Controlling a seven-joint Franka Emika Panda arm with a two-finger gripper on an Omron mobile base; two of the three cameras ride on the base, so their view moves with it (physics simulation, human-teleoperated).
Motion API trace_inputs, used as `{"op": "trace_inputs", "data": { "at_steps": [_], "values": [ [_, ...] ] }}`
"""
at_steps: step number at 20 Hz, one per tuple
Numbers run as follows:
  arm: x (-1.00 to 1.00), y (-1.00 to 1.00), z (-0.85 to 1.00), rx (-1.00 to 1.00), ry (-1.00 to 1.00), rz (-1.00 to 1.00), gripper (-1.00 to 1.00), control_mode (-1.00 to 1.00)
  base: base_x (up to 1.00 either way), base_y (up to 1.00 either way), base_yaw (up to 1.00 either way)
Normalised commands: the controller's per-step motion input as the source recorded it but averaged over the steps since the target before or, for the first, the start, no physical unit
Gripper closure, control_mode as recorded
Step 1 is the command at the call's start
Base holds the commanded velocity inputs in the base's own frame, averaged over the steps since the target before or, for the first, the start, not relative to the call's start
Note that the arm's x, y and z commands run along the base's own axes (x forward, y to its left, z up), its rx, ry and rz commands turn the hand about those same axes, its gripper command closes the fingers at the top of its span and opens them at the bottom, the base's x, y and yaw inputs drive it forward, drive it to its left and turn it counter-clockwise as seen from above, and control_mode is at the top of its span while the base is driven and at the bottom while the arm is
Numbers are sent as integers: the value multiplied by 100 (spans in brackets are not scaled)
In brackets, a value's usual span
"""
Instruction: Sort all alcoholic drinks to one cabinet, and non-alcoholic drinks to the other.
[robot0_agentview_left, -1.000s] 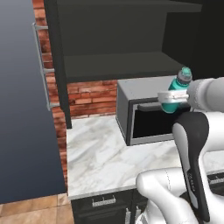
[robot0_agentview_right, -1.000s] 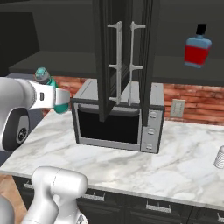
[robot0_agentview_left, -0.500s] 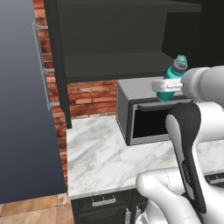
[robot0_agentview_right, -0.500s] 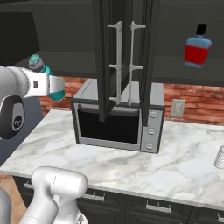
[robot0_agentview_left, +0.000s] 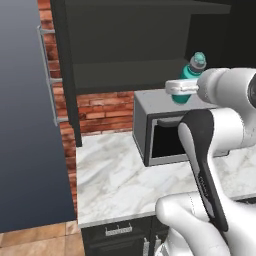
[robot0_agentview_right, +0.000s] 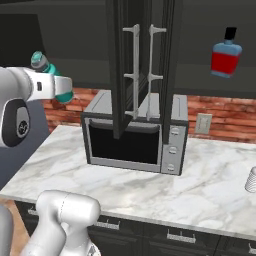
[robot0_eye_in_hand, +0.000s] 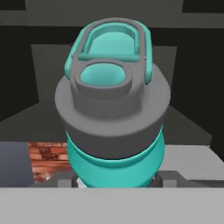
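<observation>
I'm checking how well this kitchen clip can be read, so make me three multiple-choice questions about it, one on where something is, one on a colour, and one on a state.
1. Where is the squat blue bottle?
A. On the counter beside the microwave
B. Up in the open wall cabinet on the right
C. In the gripper

2. What colour is the cap of the teal bottle?
A. Grey
B. Red
C. White

3. What is the state of the gripper?
A. Open and empty
B. Shut on the teal bottle
C. Resting on the microwave

Answers:
1. B: the right base view shows it high up inside the dark cabinet, right of the doors.
2. A: the hand view shows a grey cap on the teal body.
3. B: both base views show the bottle carried in the air.
</observation>
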Motion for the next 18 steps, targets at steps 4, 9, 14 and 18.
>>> {"op": "trace_inputs", "data": {
  "at_steps": [4, 9, 14, 18],
  "values": [
    [36, 3, 14, 1, -3, 0, 100, -100, 0, 0, 0],
    [39, 3, 16, 2, -1, 0, 100, -100, 0, 0, 0],
    [44, 4, 12, 2, 3, 0, 100, -100, 0, 0, 0],
    [53, 3, 1, 0, 2, 0, 100, -100, 0, 0, 0]
  ]
}}
